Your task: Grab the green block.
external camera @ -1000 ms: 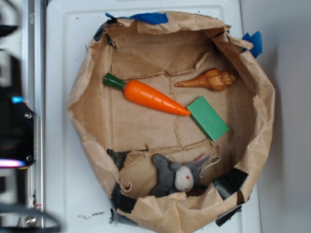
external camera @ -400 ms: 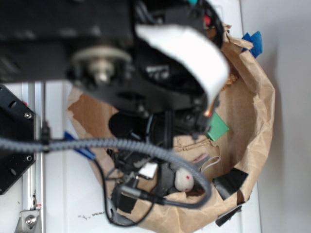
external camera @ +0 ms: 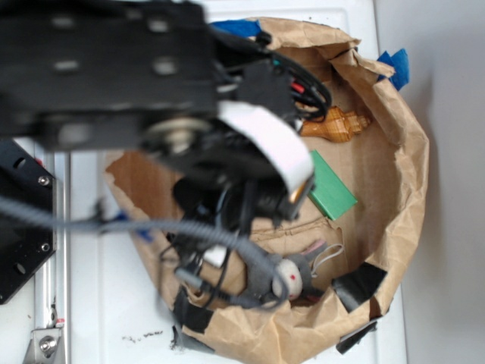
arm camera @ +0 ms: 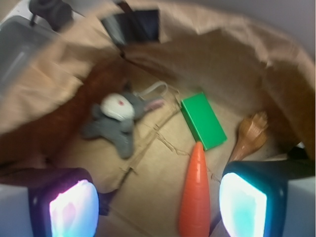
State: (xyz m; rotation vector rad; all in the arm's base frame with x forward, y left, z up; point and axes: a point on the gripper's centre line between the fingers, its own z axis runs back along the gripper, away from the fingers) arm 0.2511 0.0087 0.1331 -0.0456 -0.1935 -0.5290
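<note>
Wrist view: the approach is judged under way; the gripper [arm camera: 158,200] is spread wide, empty, short of the block [arm camera: 203,120]. Advancing past the carrot [arm camera: 194,192] is needed.

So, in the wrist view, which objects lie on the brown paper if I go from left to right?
Grey plush bunny with a white face → orange carrot → flat green rectangular block → brown spiral seashell.
</note>
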